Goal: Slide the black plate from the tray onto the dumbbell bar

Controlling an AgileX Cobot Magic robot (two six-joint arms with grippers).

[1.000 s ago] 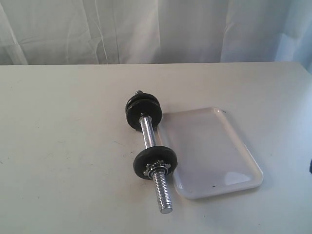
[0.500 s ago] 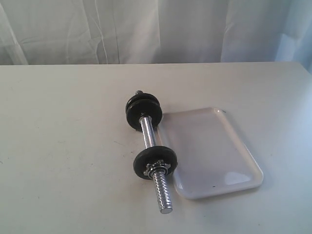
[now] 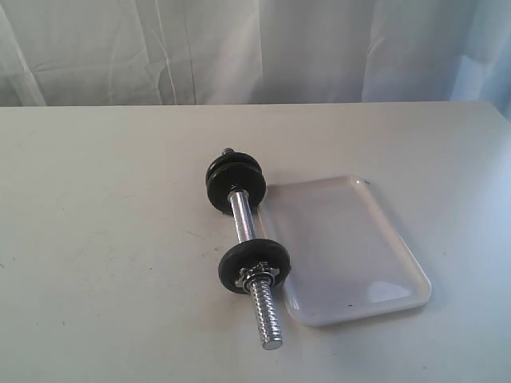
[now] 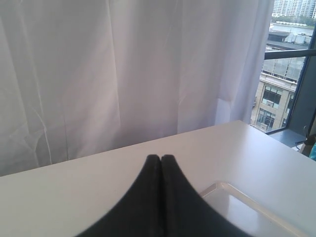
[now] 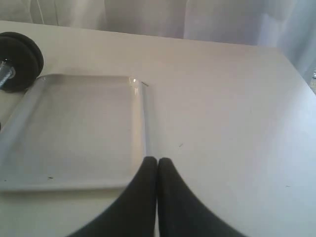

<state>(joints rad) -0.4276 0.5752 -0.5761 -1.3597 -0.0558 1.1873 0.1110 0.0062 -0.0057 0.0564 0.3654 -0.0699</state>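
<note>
A pale surface in front of a white curtain carries a glossy white tray with rounded corners and a shallow rim. The dumbbell bar lies on the surface along the tray's left long edge, just beside it and roughly parallel to it. The black plate is threaded onto the bar, standing on its edge outside the tray, level with the tray's nearer half and close against its rim. A silver star-shaped nut sits tight against the plate's near face, and the bar's coarse threaded end sticks out past it, level with the tray's near left corner. Two more dark discs sit together on the bar beside the tray's far left corner. From the left wrist camera, the left gripper hangs above the surface with its black jaws pressed together and nothing between them; one corner of the tray shows below it. From the right wrist camera, the right gripper appears just beside the tray's right long edge, its jaws also pressed together on nothing.
</note>
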